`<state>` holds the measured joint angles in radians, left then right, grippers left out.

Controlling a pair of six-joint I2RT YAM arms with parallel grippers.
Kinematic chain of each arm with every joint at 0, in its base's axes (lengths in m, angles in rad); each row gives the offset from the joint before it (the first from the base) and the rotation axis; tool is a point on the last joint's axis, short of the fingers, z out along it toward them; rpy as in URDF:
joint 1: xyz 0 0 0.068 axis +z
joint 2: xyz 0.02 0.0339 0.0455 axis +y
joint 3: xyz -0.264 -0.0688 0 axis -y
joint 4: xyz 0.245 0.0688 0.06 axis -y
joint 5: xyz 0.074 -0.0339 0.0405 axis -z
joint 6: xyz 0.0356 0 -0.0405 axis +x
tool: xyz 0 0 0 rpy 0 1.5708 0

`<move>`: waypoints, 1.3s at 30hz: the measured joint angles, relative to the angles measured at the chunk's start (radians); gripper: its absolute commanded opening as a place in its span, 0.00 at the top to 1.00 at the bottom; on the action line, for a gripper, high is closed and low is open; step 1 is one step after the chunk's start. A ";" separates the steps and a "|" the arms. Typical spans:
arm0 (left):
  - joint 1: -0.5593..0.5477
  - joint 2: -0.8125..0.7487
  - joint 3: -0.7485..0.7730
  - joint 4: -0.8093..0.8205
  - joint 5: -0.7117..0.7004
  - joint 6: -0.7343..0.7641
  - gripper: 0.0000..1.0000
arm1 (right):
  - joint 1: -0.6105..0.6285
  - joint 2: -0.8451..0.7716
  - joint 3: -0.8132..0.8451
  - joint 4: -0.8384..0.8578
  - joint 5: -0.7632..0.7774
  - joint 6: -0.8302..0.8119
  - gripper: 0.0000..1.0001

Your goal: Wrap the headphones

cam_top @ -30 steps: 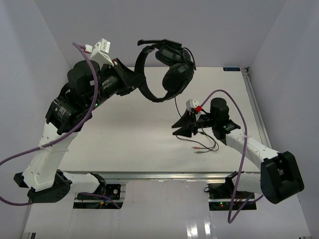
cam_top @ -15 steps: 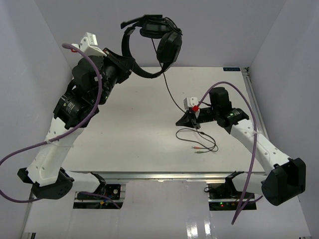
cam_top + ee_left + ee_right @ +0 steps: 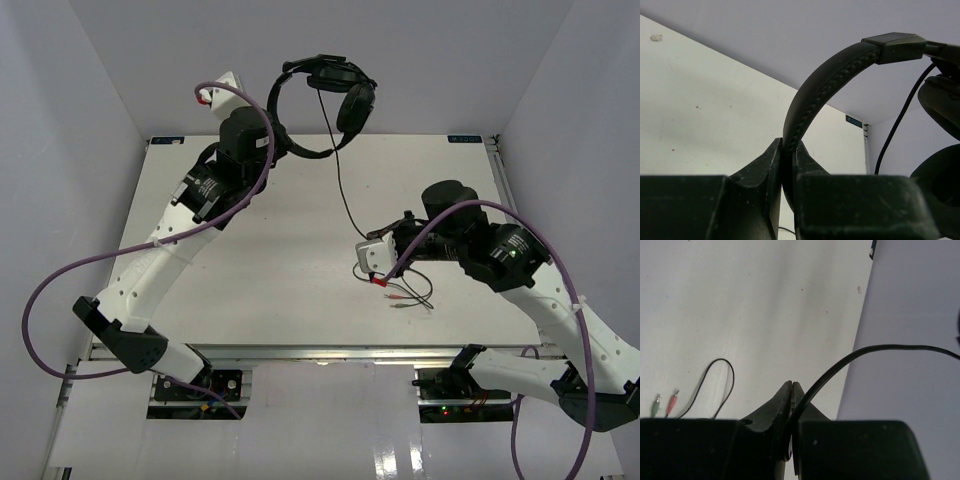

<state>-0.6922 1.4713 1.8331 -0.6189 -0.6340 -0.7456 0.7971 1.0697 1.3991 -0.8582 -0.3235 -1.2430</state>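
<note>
In the top external view, the headphones (image 3: 355, 105) are held up in the air toward the far side of the tabletop (image 3: 250, 270), with the headband pinched by the left jaws. The cord (image 3: 338, 170) is seen hanging from an earcup down to the right jaws. Beyond them its slack lies looped on the tabletop, ending in the plugs (image 3: 397, 298). Should the arms be drawn further apart, the cord could be pulled taut and strained at the earcup.

In the left wrist view, the left jaws are closed almost fully on the thin headband (image 3: 827, 82), which is gripped at one narrow spot. The headphones could be swung or twisted out of that grip by a fast turn.

In the right wrist view, the right jaws are closed on the cord, which arcs up and to the right. If it is clamped too hard, it cannot be slid for winding; if too loosely, it may be dropped. The loose loop could also be tangled.
</note>
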 measured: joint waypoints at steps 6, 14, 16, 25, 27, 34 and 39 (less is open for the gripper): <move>0.007 -0.005 -0.085 0.014 -0.008 0.036 1.00 | 0.104 -0.033 0.012 0.000 0.193 -0.025 0.92; 0.010 -0.004 -0.188 0.016 0.025 0.062 1.00 | 0.168 0.030 0.130 0.035 0.320 -0.034 0.92; 0.010 -0.004 -0.215 0.022 0.042 0.074 1.00 | 0.170 0.043 0.141 0.070 0.354 -0.046 0.92; -0.010 -0.003 -0.364 0.020 0.173 0.148 1.00 | 0.172 0.071 0.082 0.319 0.528 -0.145 0.92; -0.025 -0.004 -0.386 0.022 0.201 0.165 1.00 | 0.172 0.073 0.046 0.374 0.557 -0.168 0.92; -0.060 -0.046 -0.468 0.035 0.322 0.263 1.00 | 0.140 0.118 0.023 0.490 0.608 -0.202 0.88; -0.063 -0.131 -0.518 0.047 0.390 0.337 1.00 | 0.097 0.128 0.023 0.513 0.609 -0.190 0.83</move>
<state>-0.7547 1.3407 1.3147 -0.5724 -0.2438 -0.4086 0.8938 1.1973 1.4223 -0.3450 0.2854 -1.4333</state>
